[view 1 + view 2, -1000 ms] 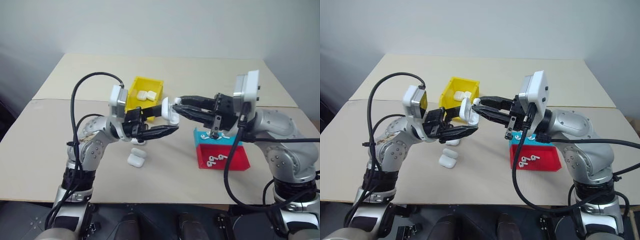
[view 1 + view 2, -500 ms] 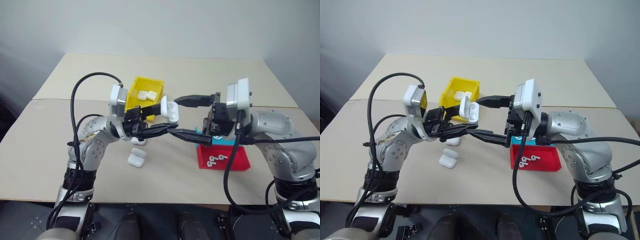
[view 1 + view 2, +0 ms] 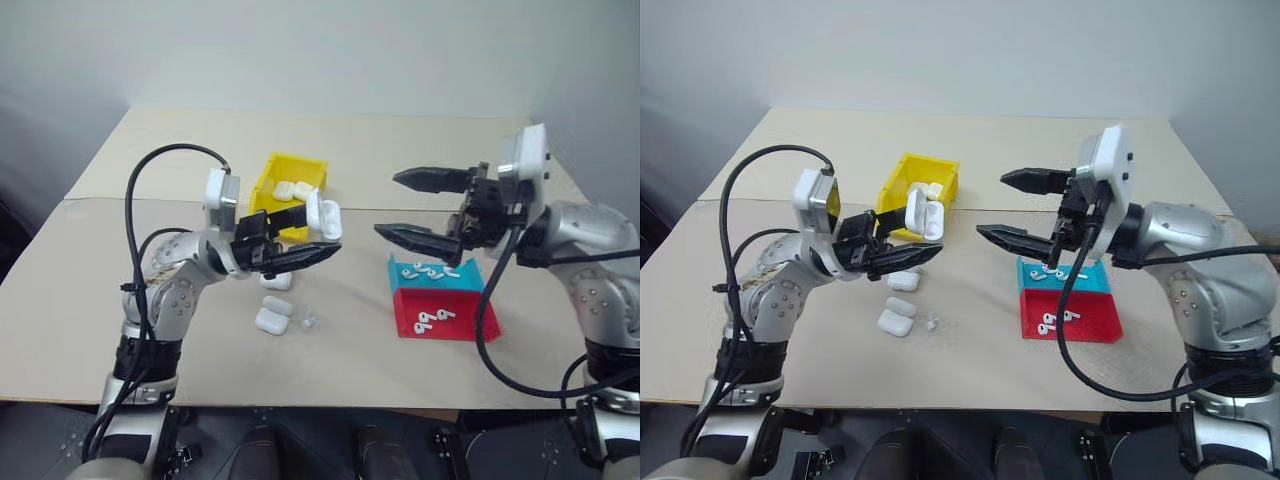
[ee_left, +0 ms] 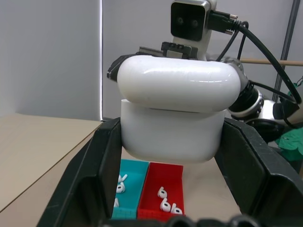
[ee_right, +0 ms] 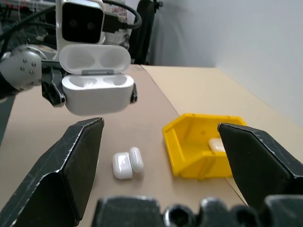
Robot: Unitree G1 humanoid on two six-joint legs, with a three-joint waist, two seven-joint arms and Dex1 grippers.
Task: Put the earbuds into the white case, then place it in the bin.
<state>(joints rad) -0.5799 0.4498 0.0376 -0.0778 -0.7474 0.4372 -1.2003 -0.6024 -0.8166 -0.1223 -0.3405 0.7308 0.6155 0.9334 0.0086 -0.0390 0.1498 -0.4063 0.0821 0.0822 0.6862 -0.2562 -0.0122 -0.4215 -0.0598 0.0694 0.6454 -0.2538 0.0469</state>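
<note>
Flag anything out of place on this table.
One tiny glossy white earbud lies loose on the beige table beside the closed white cases, outside the teal tray and red tray holding the rest. It looks dropped: the right gripper stands open and empty, the left gripper grips the open white case.

The bin [image 3: 292, 178] sat at centre frame on the desk [image 3: 90, 300], cases [image 3: 294, 188] inside. Two trays [image 3: 445, 310] lay lower right, holding earbuds [image 3: 430, 319]. Spare cases [image 3: 273, 314] lay below the bin.
</note>
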